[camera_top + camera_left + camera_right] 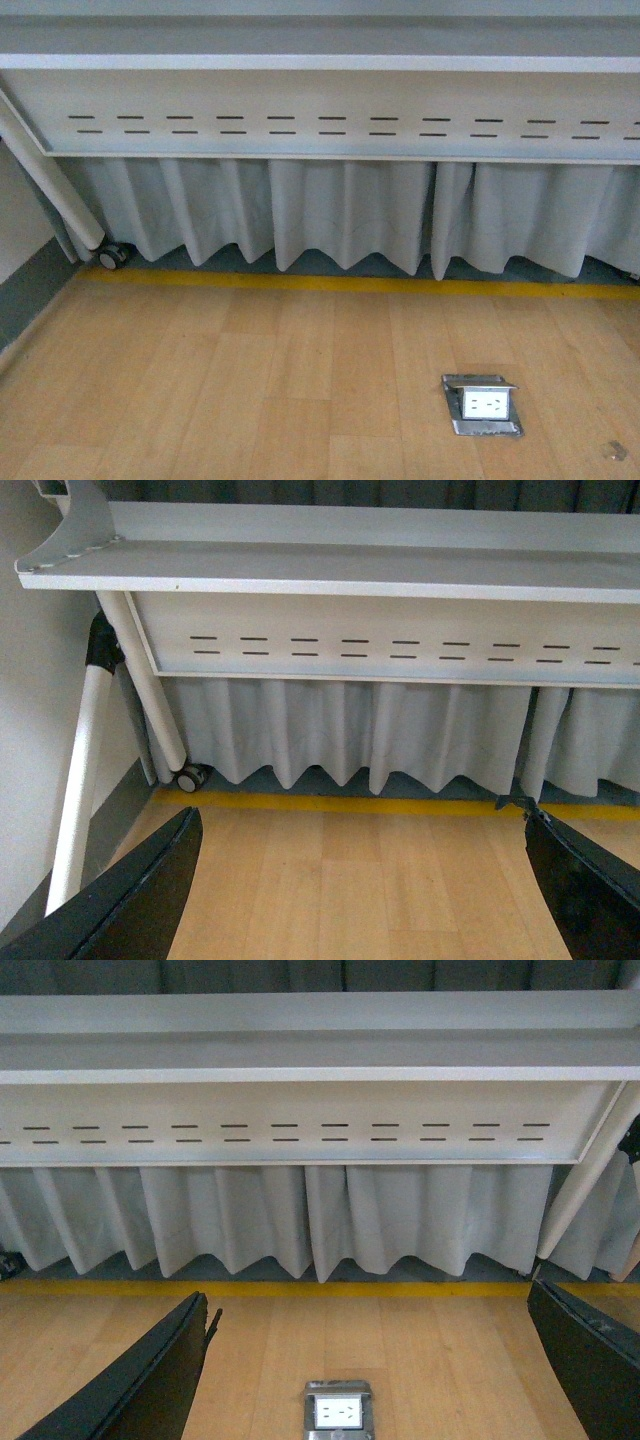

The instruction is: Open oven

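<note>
The oven is not appearing in any view. The front view is showing a white table point(320, 100) with a slotted panel, a pale curtain point(340, 225) hanging below it to a yellow floor stripe point(350, 284), and a wood floor point(250, 390). A metal floor socket point(483, 405) with its lid raised is sitting in the floor toward the right. A caster point(112, 258) at the foot of a slanted white leg point(50, 175) is resting near the left wall. Neither arm is showing in the front view. The left gripper point(365, 880) is standing wide open over bare floor, gripping nothing. The right gripper point(380, 1360) is likewise spread wide and empty, with the socket point(338, 1412) lying between its fingers point(140, 1380).
</note>
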`<move>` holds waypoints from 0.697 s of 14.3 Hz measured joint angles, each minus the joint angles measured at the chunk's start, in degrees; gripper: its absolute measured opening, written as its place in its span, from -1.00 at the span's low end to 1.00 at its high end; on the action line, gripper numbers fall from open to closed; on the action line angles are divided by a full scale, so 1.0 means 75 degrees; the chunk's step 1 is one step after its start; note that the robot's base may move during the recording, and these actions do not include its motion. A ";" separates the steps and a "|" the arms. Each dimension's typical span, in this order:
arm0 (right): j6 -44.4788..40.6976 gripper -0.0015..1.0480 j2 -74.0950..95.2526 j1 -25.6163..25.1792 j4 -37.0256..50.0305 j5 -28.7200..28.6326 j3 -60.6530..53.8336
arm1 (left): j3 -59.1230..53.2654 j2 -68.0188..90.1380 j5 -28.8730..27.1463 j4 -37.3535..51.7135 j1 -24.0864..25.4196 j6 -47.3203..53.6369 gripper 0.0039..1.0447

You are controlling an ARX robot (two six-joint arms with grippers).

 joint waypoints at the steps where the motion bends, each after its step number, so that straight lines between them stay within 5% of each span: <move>1: 0.0000 0.87 0.0000 0.0000 0.0000 0.0000 0.0000 | 0.0000 0.0000 0.0000 0.0003 0.0000 0.0000 0.88; 10: 0.0000 0.87 0.0000 0.0000 0.0000 0.0000 0.0000 | 0.0000 0.0000 0.0000 0.0003 0.0000 0.0003 0.88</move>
